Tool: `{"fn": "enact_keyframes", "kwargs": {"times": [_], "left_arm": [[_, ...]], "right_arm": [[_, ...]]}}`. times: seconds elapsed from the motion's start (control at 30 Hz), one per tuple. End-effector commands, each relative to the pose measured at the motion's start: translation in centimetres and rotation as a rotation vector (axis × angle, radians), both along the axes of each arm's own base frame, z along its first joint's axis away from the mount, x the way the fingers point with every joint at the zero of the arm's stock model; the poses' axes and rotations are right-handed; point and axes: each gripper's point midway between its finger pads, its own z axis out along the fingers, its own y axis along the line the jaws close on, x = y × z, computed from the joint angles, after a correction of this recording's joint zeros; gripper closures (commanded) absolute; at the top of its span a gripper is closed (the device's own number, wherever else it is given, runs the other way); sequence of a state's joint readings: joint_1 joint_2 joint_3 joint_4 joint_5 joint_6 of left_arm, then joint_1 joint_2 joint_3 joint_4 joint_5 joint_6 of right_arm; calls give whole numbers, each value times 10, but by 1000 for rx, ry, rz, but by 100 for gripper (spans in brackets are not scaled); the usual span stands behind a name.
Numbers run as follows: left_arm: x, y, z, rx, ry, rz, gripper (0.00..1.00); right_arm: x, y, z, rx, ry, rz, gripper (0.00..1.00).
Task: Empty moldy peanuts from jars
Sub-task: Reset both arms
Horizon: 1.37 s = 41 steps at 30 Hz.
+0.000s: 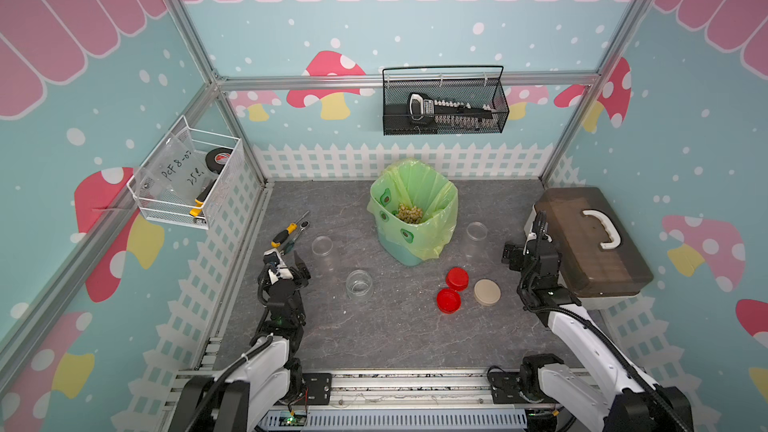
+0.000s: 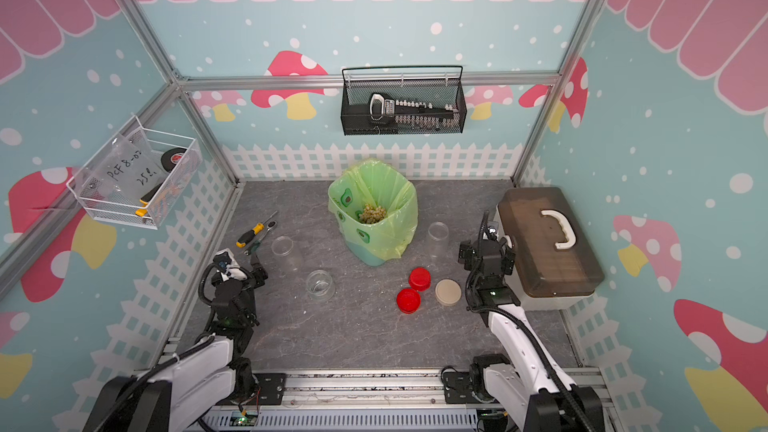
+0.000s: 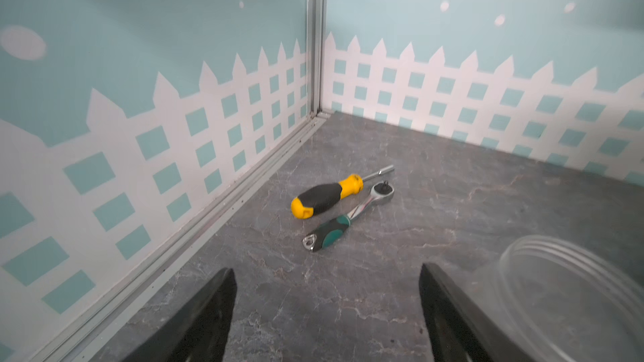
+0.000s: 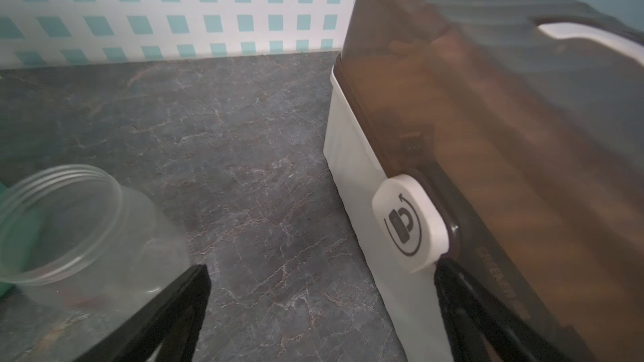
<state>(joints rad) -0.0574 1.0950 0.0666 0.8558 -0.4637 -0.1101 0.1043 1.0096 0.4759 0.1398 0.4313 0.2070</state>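
Screwdriver (image 3: 327, 195), ratchet (image 3: 348, 217): side by side on the table (image 1: 395, 338) near the left wall; ahead of the left gripper, apart from it.
Left gripper (image 3: 326, 268): jaws spread wide, nothing between them, only bare table below.
Left jar (image 1: 322, 246): upright, lidless, empty; just beside the left gripper's inner finger, outside the jaws (contact not discernible).
Squat jar (image 1: 359, 283): upright, open, empty; nearer the front edge, apart from both grippers.
Moldy peanuts (image 1: 409, 214): heaped at the bottom of the bin (image 1: 399, 234) (lined with a green bag), centre rear, well apart from both grippers.
Red lids (image 1: 457, 278): two, close together on the table in front of the bin; beige lid (image 1: 487, 292) just beside them.
Right jar (image 1: 476, 232): upright, lidless, empty; between bin and right gripper, outside the jaws.
Right gripper (image 4: 322, 266): jaws spread wide, gripping nothing; outer finger close to the toolbox (image 4: 488, 134), below its white latch.
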Motion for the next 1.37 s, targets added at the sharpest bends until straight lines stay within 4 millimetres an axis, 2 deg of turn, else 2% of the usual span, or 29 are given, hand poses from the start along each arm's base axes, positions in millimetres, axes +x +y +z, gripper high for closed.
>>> {"fn": "enact_keyframes", "kwargs": {"times": [0.0,0.13,0.23,0.33,0.47,0.53,0.67,0.83,0.9,1.03,1.33], "left_arm": [[25,-7,34,-36,-182,-51,16],[35,-5,16,-44,-183,-60,15],[42,-8,14,-66,-172,-116,15],[50,-10,3,-66,-129,-130,3],[52,-9,3,-72,-123,-124,1],[59,-17,3,-50,-118,-173,1],[64,-41,4,-7,-99,-302,0],[87,-43,-3,-15,12,-303,1],[101,-44,-17,-22,131,-312,1],[95,-54,-13,-3,94,-359,1],[99,-54,-15,-5,112,-363,1]], "right_arm": [[18,-6,12,-95,-118,-1,1],[25,-10,-3,-137,-158,17,1],[28,-12,-18,-80,-157,31,1],[27,-17,-32,-54,-186,3,3],[28,-16,-38,-53,-239,8,1],[33,-10,-51,-53,-196,44,1],[41,-12,-55,-52,-150,31,1],[51,-2,-57,-70,-127,86,1],[51,-2,-58,-67,-115,84,1],[52,-2,-57,-67,-122,86,1],[52,-2,-58,-67,-121,85,1]]}}
